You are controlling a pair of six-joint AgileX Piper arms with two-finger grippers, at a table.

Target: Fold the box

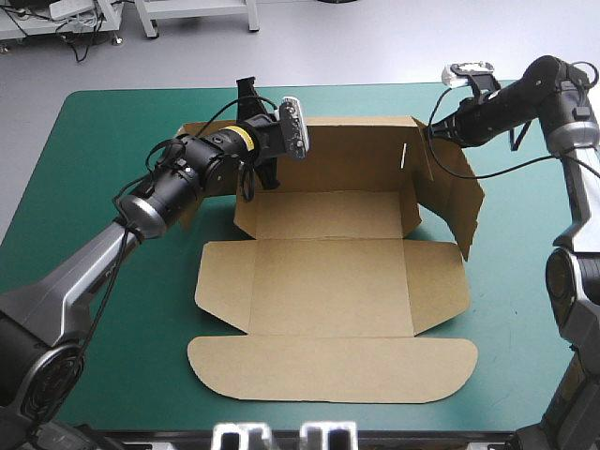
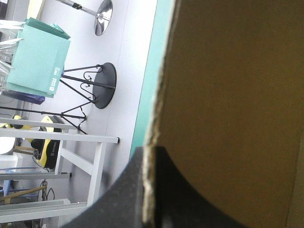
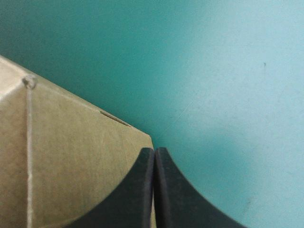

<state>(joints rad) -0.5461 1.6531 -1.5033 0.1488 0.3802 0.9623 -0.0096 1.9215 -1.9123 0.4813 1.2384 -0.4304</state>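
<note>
The brown box (image 1: 328,281) lies in the middle of the teal-green cover, its base and rounded lid flap (image 1: 328,367) flat toward the front edge. The back wall (image 1: 352,155) and the right side wall (image 1: 452,197) stand raised. My left gripper (image 1: 255,164) is at the back left corner, and in the left wrist view the gripper (image 2: 148,190) is shut on an upright board edge (image 2: 228,95). My right gripper (image 1: 429,133) is at the back right corner. In its own view the right gripper (image 3: 154,156) is shut at the board's corner (image 3: 71,156).
Bare teal-green cover (image 1: 94,187) lies to the left, right and behind the box. The table's far edge (image 2: 154,71) runs close behind the left gripper. Under the right gripper the cover (image 3: 213,71) is bare.
</note>
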